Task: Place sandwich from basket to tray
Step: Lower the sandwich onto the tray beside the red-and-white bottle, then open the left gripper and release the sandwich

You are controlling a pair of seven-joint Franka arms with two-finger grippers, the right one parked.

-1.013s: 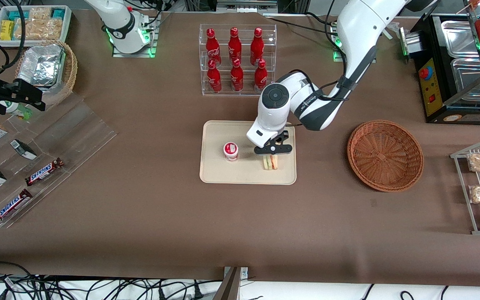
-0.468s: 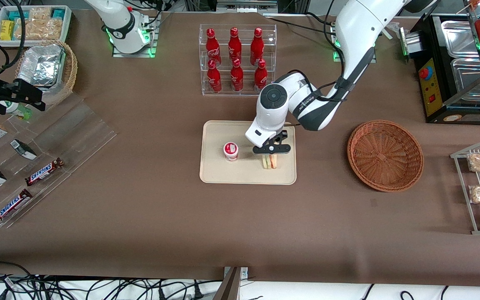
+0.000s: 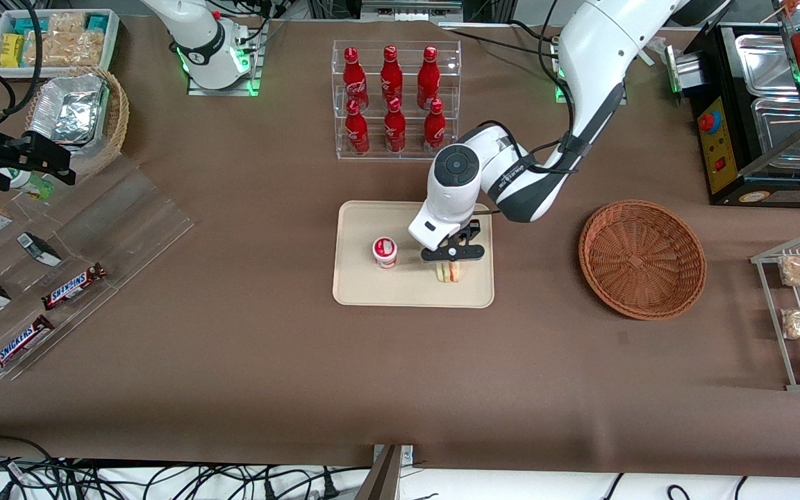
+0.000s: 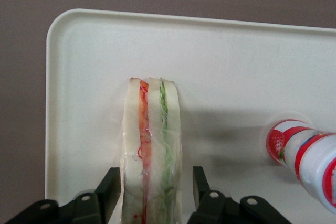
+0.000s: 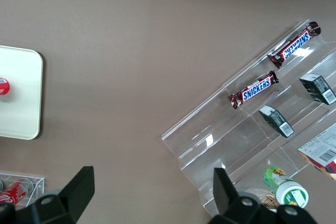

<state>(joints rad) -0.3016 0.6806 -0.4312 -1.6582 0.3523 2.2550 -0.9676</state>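
Sandwich (image 4: 151,156) upright on tray (image 3: 372,288), beside yogurt cup (image 3: 385,251). Gripper (image 3: 449,262) straddles it, fingers (image 4: 109,192) parted, just clear of bread. Basket (image 3: 642,258) apart, toward working arm's end.

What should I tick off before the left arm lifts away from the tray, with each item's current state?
1. Sandwich on the tray, not in the basket: ok.
2. Sandwich standing on edge, filling layers showing: ok.
3. Gripper opened, fingers apart from the bread on both sides: ok.
4. Sandwich well inside the tray rim: ok.
5. Yogurt cup beside the sandwich, clear of the gripper: ok.
6. Sandwich will stay upright after the arm lifts away: cannot tell.
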